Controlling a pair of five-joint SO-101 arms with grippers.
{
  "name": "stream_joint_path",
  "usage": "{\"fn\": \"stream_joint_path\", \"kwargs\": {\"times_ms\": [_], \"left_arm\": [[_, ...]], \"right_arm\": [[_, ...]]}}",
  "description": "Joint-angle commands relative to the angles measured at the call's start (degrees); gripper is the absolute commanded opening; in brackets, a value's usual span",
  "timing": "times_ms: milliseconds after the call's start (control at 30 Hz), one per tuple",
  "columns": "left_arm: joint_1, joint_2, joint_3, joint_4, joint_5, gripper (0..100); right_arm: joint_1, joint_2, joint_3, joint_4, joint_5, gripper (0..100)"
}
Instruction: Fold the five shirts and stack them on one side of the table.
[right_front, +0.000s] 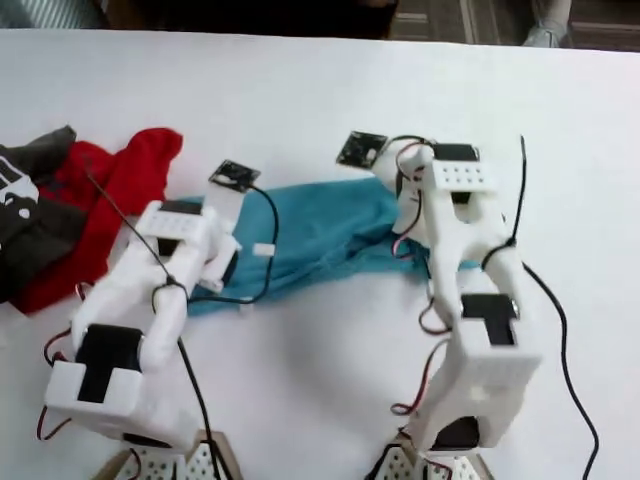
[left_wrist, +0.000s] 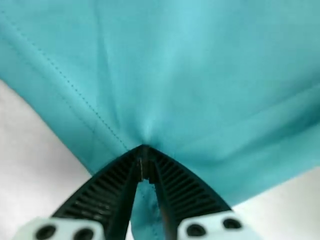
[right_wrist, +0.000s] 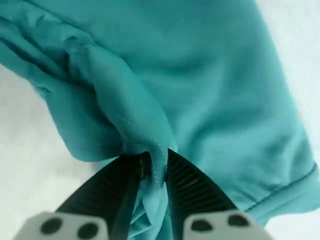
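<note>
A teal shirt (right_front: 320, 235) lies stretched across the middle of the white table, between the two arms. My left gripper (left_wrist: 144, 162) is shut on the teal shirt (left_wrist: 190, 80) near its stitched hem, at the shirt's left end in the high view (right_front: 228, 262). My right gripper (right_wrist: 152, 167) is shut on a bunched fold of the teal shirt (right_wrist: 200, 85), at its right end in the high view (right_front: 410, 225). A red shirt (right_front: 110, 200) and a dark grey shirt (right_front: 30, 200) lie crumpled in a pile at the table's left edge.
The white table (right_front: 300, 90) has open room at the back and in front between the arm bases. Black cables (right_front: 560, 330) trail beside the right arm and over the left arm.
</note>
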Motion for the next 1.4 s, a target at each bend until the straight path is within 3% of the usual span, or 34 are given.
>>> {"fn": "stream_joint_path", "kwargs": {"times_ms": [0,167,433,633,700,800,833,1100,1367], "left_arm": [[0.5,-0.2,0.1,-1.1,0.3,3],[0.5,-0.2,0.1,-1.2,0.2,3],[0.5,-0.2,0.1,-1.2,0.2,3],[0.6,-0.2,0.1,-1.2,0.2,3],[0.6,-0.2,0.1,-1.3,0.1,3],[0.7,-0.2,0.0,-1.4,0.1,3],[0.8,-0.2,0.0,-1.4,0.0,3],[0.8,-0.2,0.0,-1.4,0.0,3],[0.8,-0.2,0.0,-1.4,0.0,3]], "right_arm": [[-0.1,4.4,-9.0,4.2,-1.0,4.7],[0.0,7.9,-19.8,9.2,-6.0,19.0],[0.8,11.3,-28.0,9.6,-8.1,19.0],[3.0,6.6,-34.5,17.6,-10.8,19.0],[3.9,4.1,-36.5,21.7,-11.4,16.0],[4.9,0.1,-37.1,26.2,-16.7,0.3],[5.1,-1.1,-36.5,27.6,-17.9,3.4],[5.7,-14.5,-11.4,29.3,-14.4,2.1],[5.5,-23.0,17.8,5.5,-12.0,2.1]]}}
